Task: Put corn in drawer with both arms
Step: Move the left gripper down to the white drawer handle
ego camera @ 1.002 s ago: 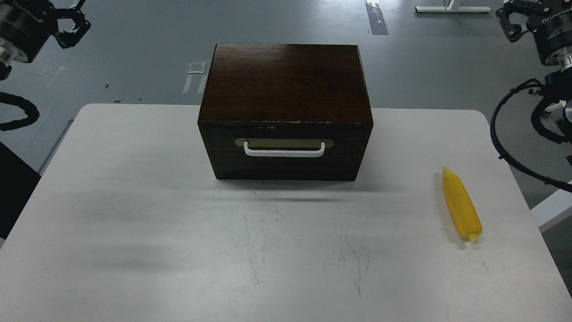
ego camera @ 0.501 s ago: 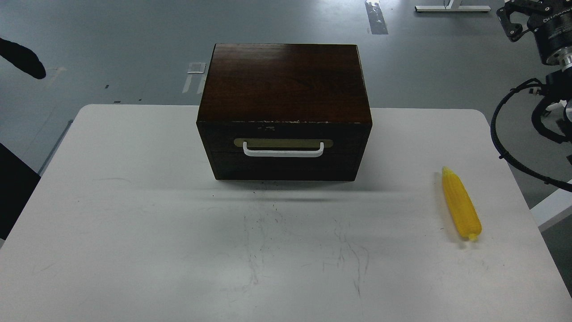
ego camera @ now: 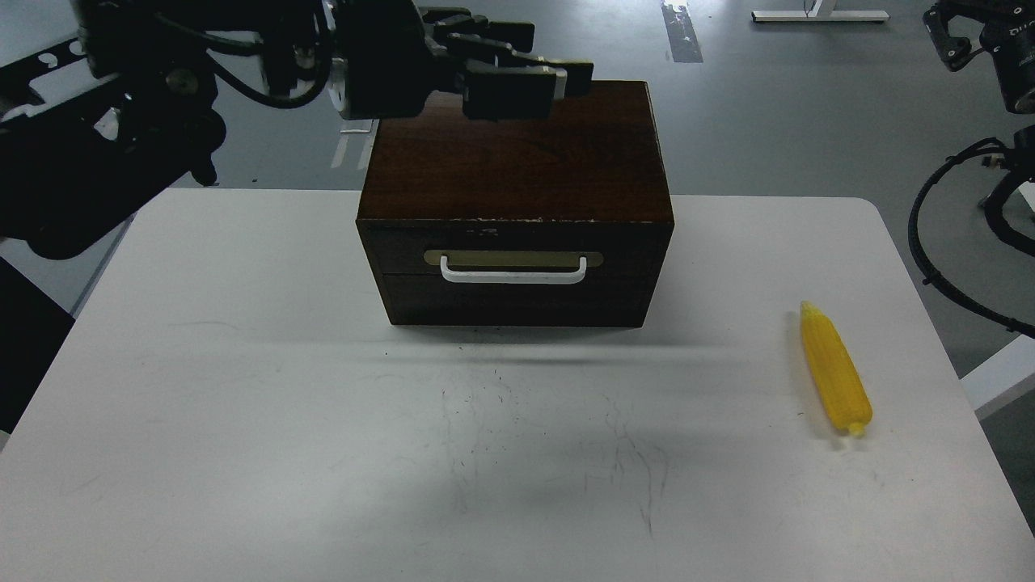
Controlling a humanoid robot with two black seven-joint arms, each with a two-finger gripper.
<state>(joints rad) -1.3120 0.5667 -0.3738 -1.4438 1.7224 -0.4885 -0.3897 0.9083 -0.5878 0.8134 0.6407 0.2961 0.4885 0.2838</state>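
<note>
The broad white table [ego camera: 242, 388] carries a dark brown wooden box [ego camera: 516, 153] near its far middle. The box's single dark wooden drawer [ego camera: 516, 279], with a white bar handle [ego camera: 514, 275] on a beige oval plate, sits flush and shut, so nothing of its inside shows and what it holds cannot be told. The black left arm reaches in from the upper left, and its left gripper [ego camera: 558, 77] hangs over the box's top with nothing in it; the fingers are dark and parted wide. The right gripper [ego camera: 954, 36] is at the upper right corner, small and partly cut off, its state unreadable. The bright yellow ribbed toy corn cob [ego camera: 835, 370] lies on the table well right of the box, untouched. The opening step seems in hand: next, the left gripper likely needs to drop to the handle and pull.
</note>
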